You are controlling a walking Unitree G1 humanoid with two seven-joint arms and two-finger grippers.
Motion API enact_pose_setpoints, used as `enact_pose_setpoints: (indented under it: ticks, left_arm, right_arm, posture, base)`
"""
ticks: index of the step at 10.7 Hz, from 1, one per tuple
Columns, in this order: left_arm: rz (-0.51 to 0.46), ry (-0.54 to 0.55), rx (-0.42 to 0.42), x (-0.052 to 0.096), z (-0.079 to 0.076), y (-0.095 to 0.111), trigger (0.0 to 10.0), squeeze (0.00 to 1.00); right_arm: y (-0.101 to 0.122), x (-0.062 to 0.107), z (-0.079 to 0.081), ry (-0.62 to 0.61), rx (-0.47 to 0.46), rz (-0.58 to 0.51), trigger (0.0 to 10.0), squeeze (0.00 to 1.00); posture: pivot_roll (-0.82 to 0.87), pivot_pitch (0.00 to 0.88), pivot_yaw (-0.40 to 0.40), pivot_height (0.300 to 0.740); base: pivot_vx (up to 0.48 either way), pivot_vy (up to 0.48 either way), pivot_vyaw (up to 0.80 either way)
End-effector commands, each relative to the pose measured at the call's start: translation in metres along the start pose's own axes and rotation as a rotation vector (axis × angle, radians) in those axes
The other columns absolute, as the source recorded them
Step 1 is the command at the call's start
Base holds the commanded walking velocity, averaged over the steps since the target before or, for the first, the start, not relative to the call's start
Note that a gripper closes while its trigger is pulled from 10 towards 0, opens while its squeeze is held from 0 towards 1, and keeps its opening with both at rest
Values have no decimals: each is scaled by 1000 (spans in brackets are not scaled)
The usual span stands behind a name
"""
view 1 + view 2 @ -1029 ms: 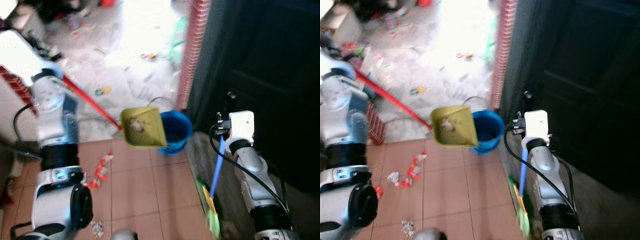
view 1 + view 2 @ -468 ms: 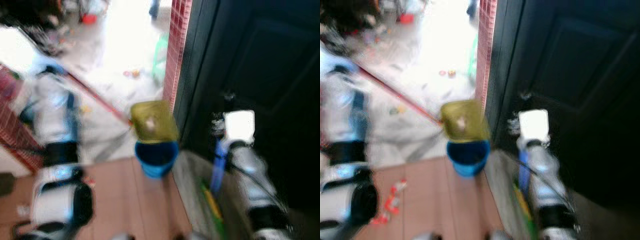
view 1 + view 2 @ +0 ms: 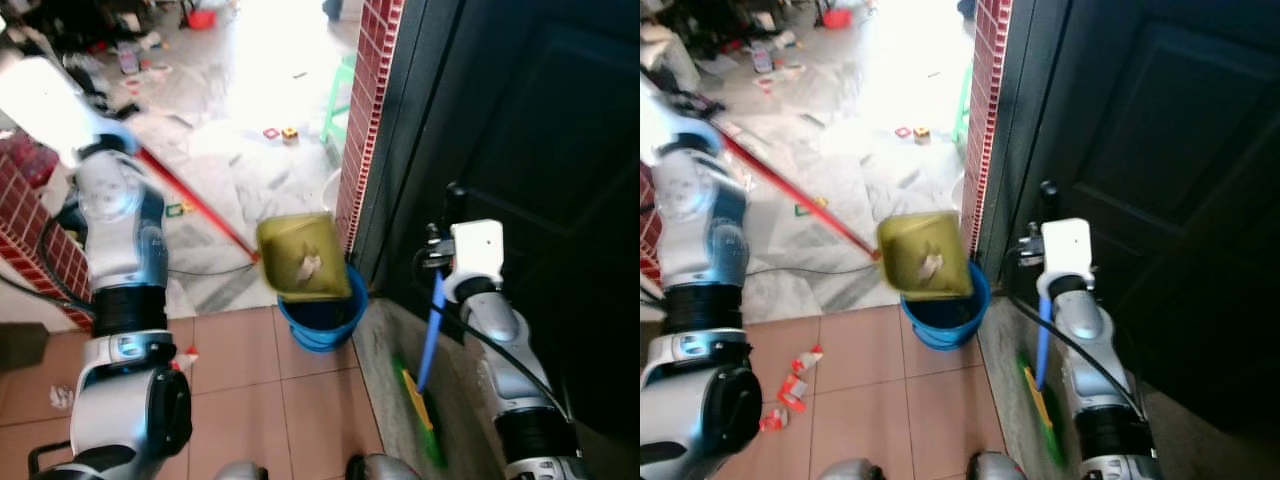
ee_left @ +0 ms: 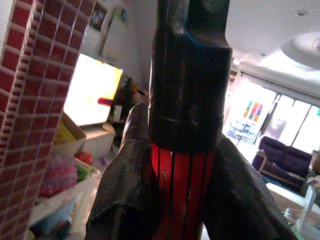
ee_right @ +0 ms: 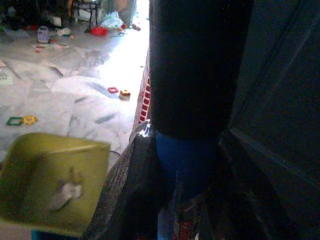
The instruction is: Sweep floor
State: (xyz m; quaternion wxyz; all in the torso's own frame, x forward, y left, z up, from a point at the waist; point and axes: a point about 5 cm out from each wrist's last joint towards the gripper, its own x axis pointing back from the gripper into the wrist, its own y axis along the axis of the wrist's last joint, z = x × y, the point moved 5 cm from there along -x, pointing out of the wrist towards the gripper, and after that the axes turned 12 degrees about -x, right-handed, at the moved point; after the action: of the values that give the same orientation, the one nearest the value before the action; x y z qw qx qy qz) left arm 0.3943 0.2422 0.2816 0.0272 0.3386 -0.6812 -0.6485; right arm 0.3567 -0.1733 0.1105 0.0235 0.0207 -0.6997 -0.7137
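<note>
Left side first: I see scraps of red and white litter (image 3: 792, 385) on the terracotta floor tiles (image 3: 300, 400), near my left arm. My left gripper (image 4: 172, 200) is clamped on the red ribbed handle (image 4: 181, 190) of the dustpan, black fingers (image 4: 125, 190) pressed to either side just below a black sleeve. The red pole (image 3: 195, 205) slants down across pale marble floor (image 3: 840, 170) to the dustpan (image 3: 302, 257), an olive-yellow plastic scoop, squarish with raised rims, held tilted directly over the blue bucket (image 3: 322, 318). A small pale crumpled scrap (image 3: 308, 265) lies in the pan. The bucket is round, smooth plastic, standing on the tiles right at the foot of a red brick pillar (image 3: 368, 120); I cannot make out what is inside it. Small coloured toy blocks (image 3: 280, 132) lie further back on the marble. To the right, my right gripper (image 5: 187, 165) is closed around the blue broom handle (image 3: 431, 325), just under its black grip. The broom hangs beside the dark panelled door (image 3: 1160, 180), its green bristle head (image 3: 420, 410) down by the grey floor strip.
</note>
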Motion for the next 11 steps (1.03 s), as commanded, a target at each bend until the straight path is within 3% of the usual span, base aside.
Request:
enact_pose_setpoints:
  ticks: [1, 6, 11]
  left_arm:
    - [-125, -26, 2, 0, -8, 28, 10000, 0]
    - [-153, -127, -43, 22, -34, 17, 10000, 0]
    - [-304, -296, -169, 54, -71, 20, 10000, 0]
  right_arm:
    - [11, -3, -3, -6, 7, -38, 10000, 0]
    - [12, -3, -2, -2, 6, -41, 10000, 0]
    - [14, -2, -6, -15, 13, -49, 10000, 0]
  posture:
    - [-111, 0, 21, 740]
    - [-119, 0, 22, 740]
    - [-130, 0, 26, 740]
  base:
    - [0, 0, 0]
    - [0, 0, 0]
    - [0, 0, 0]
